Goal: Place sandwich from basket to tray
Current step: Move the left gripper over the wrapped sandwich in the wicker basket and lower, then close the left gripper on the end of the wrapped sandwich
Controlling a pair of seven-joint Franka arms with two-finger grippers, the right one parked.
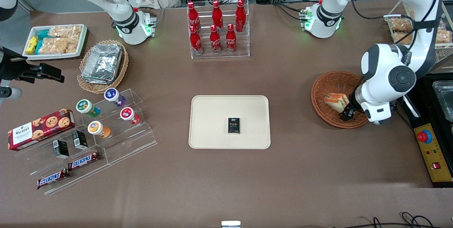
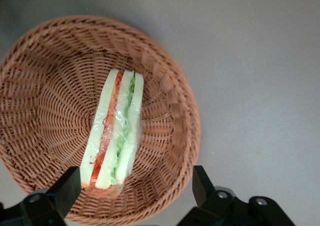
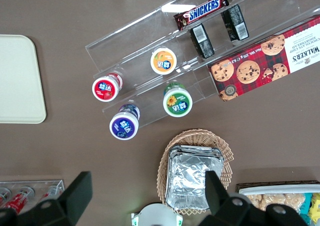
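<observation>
The sandwich, a plastic-wrapped white bread wedge with orange and green filling, lies in the reddish-brown wicker basket at the working arm's end of the table. In the left wrist view the sandwich rests on the basket's floor. My left gripper hangs just above the basket, over the sandwich's end nearer the front camera. It is open and empty, with one finger by the sandwich's end and the other finger above the basket's rim. The cream-beige tray lies mid-table.
A small black box lies on the tray. A clear rack of red bottles stands farther from the front camera than the tray. A yellow control box lies beside the basket at the table's edge. Snack displays stand toward the parked arm's end.
</observation>
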